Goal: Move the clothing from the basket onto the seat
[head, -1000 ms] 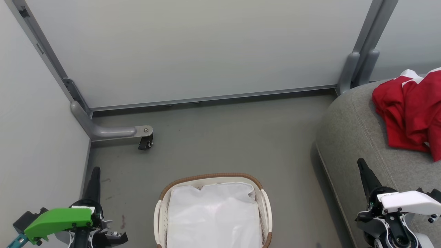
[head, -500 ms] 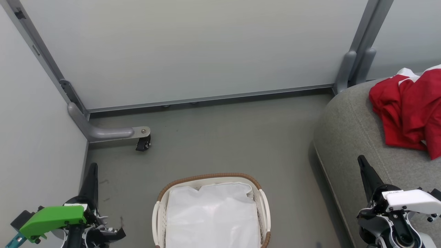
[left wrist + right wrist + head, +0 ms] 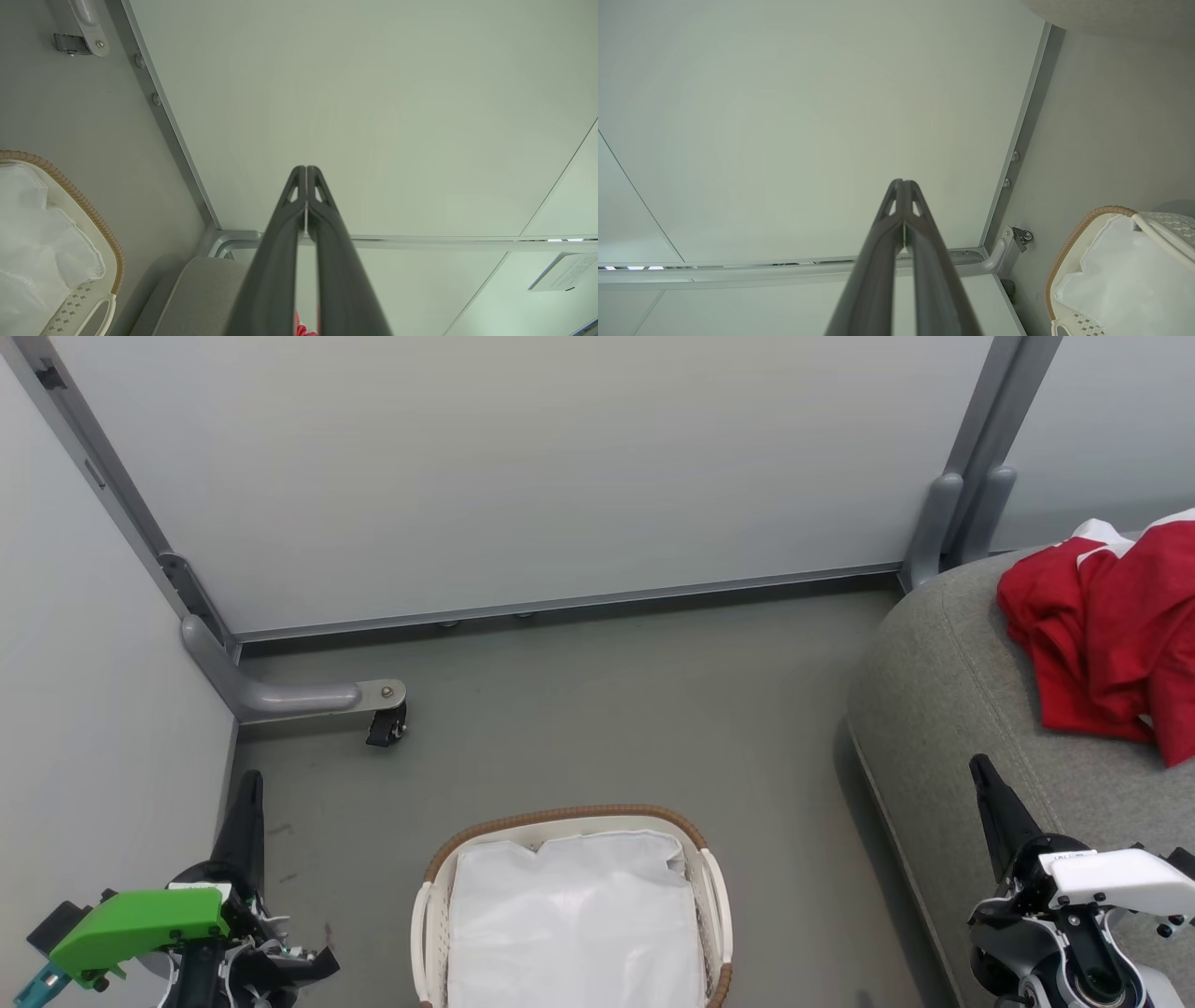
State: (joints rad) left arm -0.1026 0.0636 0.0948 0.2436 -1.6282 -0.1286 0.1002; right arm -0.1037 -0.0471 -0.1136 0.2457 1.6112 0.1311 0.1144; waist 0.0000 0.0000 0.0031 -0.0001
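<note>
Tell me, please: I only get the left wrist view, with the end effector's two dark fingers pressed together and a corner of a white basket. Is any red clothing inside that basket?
Observer: The head view looks down into the basket. The part I can see holds white liner and no red.
Operator: So where are the red things?
Observer: The clothing lies crumpled on the grey seat, to the robot's right.
Operator: What is the other arm doing?
Observer: The right end effector is shut and empty, pointing at a pale wall panel.
</note>
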